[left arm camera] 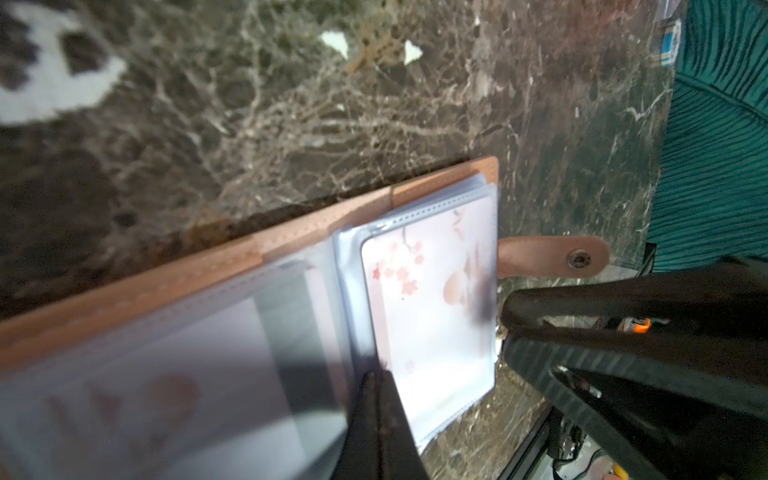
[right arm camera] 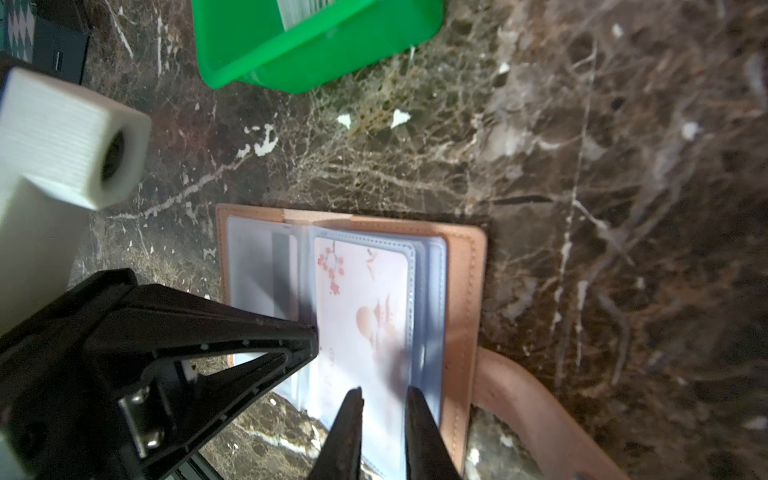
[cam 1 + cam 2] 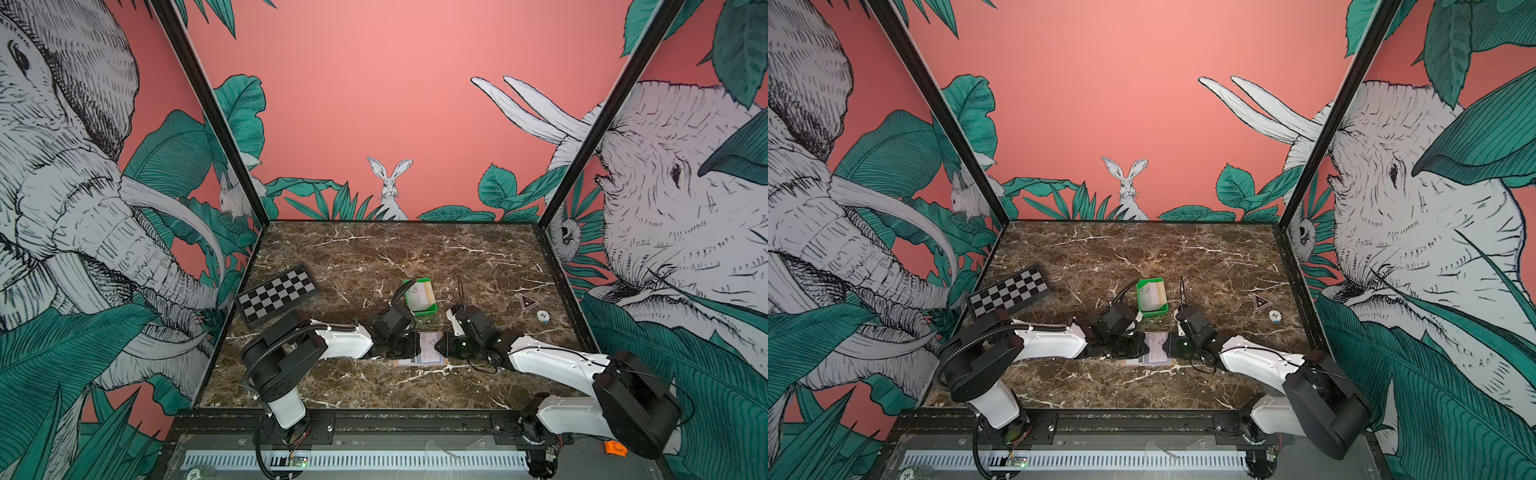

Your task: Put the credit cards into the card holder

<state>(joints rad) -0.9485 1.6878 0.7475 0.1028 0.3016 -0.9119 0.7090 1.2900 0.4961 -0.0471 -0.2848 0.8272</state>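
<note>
The tan card holder [image 3: 424,360] [image 3: 1156,361] lies open on the marble between my two grippers. Its bluish sleeves and tan edge [image 1: 291,232] [image 2: 461,291] show in both wrist views. A pale credit card [image 1: 432,316] [image 2: 361,299] with pink blossom print sits in the top sleeve of the strap-side page. My left gripper [image 3: 417,345] [image 1: 376,376] is shut, its tips against that sleeve's edge by the fold. My right gripper [image 3: 436,345] [image 2: 384,392] hovers over the card's near end, jaws slightly apart, gripping nothing. More credit cards [image 3: 419,295] [image 3: 1152,293] stand in the green tray.
The green tray [image 3: 432,309] [image 3: 1144,309] [image 2: 257,54] stands just behind the card holder. A folded chessboard [image 3: 276,295] lies at the left. A poker chip [image 3: 542,316] and a triangle mark [image 3: 527,302] are at the right. The holder's snap strap [image 1: 552,255] [image 2: 519,395] sticks out toward the right arm.
</note>
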